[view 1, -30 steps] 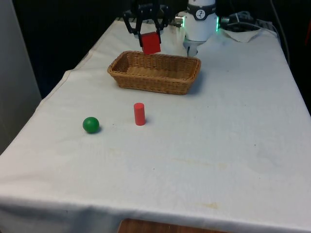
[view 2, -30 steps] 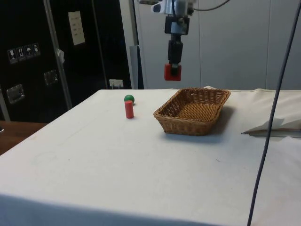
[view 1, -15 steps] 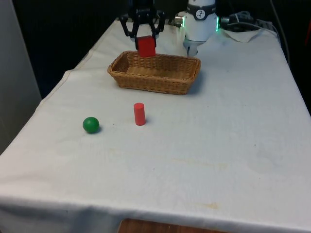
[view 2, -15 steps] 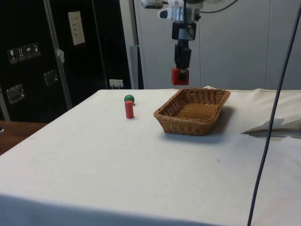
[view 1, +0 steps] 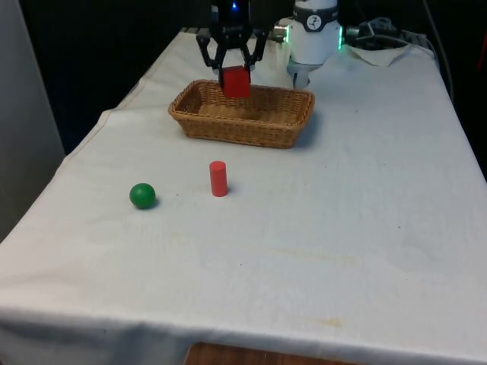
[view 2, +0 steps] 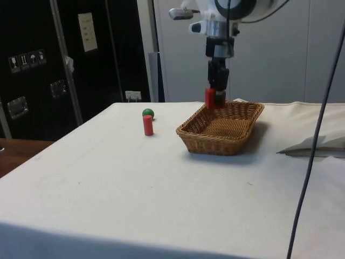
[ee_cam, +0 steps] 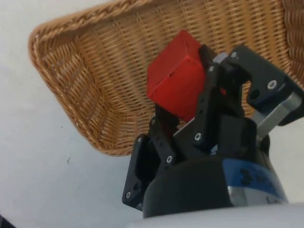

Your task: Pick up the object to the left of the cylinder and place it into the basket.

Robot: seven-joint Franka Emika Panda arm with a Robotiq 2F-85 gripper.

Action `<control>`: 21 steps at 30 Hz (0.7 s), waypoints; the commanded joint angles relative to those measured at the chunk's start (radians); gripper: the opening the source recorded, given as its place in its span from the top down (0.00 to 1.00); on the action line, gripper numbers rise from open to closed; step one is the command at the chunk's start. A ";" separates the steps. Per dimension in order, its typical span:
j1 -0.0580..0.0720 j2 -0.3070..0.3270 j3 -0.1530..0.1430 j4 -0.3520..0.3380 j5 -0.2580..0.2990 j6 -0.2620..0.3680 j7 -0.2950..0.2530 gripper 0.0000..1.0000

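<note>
My gripper (view 1: 235, 78) is shut on a red cube (view 1: 236, 81) and holds it just above the wicker basket (view 1: 285, 134), over the basket's middle. From the side the cube (view 2: 212, 98) hangs level with the basket's rim (view 2: 215, 144). In the wrist view the cube (ee_cam: 175, 75) sits between the black fingers (ee_cam: 208, 95) with the basket's woven floor (ee_cam: 118, 66) below it. A red cylinder (view 1: 218, 179) stands upright on the cloth in front of the basket. A green ball (view 1: 142, 195) lies towards the front view's left of the cylinder.
The cylinder (view 2: 147, 124) and ball (view 2: 148, 113) stand close together away from the basket. A crumpled white cloth (view 2: 318, 144) lies on the table beyond the basket. A cable (view 2: 315, 135) hangs down at the side view's right.
The gripper has carried the red cube down and further over the basket, from high above its near rim to just above its inside. The cylinder and ball have not moved.
</note>
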 commanded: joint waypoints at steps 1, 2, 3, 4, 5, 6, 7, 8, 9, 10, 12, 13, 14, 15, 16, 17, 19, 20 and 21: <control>0.001 0.019 0.005 -0.006 -0.008 0.028 0.016 1.00; 0.002 0.022 0.007 -0.014 -0.007 0.038 0.017 1.00; 0.002 0.007 0.005 -0.013 0.000 0.017 0.004 1.00; 0.003 0.025 0.009 -0.020 -0.006 0.046 0.018 1.00; 0.004 0.029 0.011 -0.027 -0.005 0.056 0.020 1.00; 0.005 0.038 0.014 -0.040 -0.005 0.076 0.023 1.00; 0.006 0.043 0.015 -0.045 -0.005 0.086 0.024 1.00; 0.007 0.048 0.016 -0.049 -0.003 0.095 0.025 1.00; 0.008 0.054 0.016 -0.052 -0.002 0.104 0.027 1.00; 0.008 0.060 0.016 -0.054 -0.001 0.111 0.028 1.00; 0.008 0.058 0.015 -0.057 0.001 0.106 0.024 1.00; 0.011 0.079 0.017 -0.058 0.003 0.129 0.032 1.00; 0.012 0.086 0.017 -0.059 0.004 0.133 0.033 1.00; 0.012 0.092 0.018 -0.060 0.005 0.137 0.034 1.00; 0.013 0.100 0.018 -0.061 0.007 0.141 0.035 1.00; 0.013 0.108 0.019 -0.062 0.008 0.146 0.035 1.00; 0.014 0.124 0.022 -0.062 0.011 0.152 0.037 1.00; 0.015 0.133 0.024 -0.061 0.012 0.154 0.038 1.00; 0.013 0.129 0.020 -0.058 0.004 0.140 0.038 1.00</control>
